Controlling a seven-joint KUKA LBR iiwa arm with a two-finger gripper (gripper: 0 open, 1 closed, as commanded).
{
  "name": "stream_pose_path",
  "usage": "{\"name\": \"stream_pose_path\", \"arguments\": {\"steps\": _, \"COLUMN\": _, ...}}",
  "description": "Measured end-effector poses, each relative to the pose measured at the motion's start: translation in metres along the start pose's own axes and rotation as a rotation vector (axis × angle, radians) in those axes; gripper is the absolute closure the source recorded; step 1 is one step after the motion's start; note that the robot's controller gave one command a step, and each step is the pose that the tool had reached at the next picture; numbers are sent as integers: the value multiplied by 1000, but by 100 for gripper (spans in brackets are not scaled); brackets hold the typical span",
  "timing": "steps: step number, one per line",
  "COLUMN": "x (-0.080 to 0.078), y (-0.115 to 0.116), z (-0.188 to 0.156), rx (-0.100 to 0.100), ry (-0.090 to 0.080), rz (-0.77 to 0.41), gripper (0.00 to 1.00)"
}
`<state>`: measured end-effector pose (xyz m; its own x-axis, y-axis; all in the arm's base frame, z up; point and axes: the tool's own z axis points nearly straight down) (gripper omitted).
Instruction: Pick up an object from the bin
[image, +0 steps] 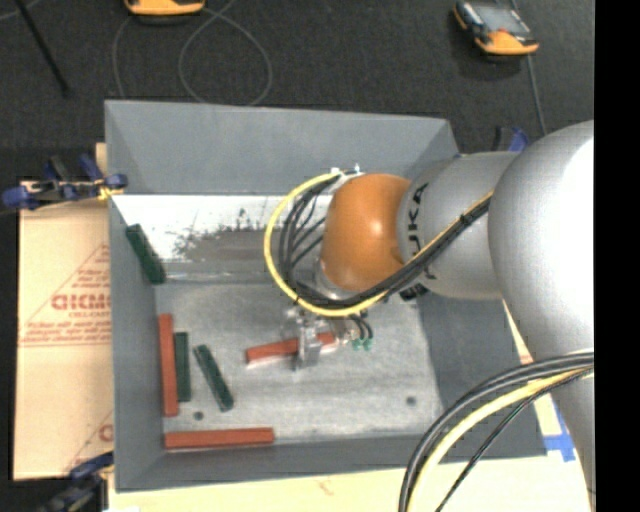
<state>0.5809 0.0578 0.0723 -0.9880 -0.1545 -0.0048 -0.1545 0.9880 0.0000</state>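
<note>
Bin: The big grey metal bin (420, 400) had a flat floor with a few loose sticks on it.
Arm: The fat silver robot arm (520, 220) came in from the right. It had a round orange cover (362, 232) with yellow and black cables looped round it.
Long red bar: A long flat red bar (218, 438) lay along the front edge of the floor, on the left.
Left red bar: A second red bar (168, 365) lay along the left wall.
Green bars: One dark green bar (181, 366) lay just beside the second red bar. A tilted green bar (213, 377) lay near them. A third green bar (145, 254) lay in the back left corner.
Red stick: A short flat red stick (270, 353) lay in the middle of the floor, well apart from the others.
Tool: The tool (306, 350) was down low, at the right end of the short flat red stick. I could not tell if it was spread or pressed together.
Green bit: A tiny green bit (363, 343) showed just right of the tool.
</note>
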Motion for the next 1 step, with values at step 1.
{"name": "stream_pose_path", "arguments": {"steps": 1, "x": 32, "y": 7, "z": -156, "rx": 2, "ry": -6, "rz": -3, "gripper": 100}}
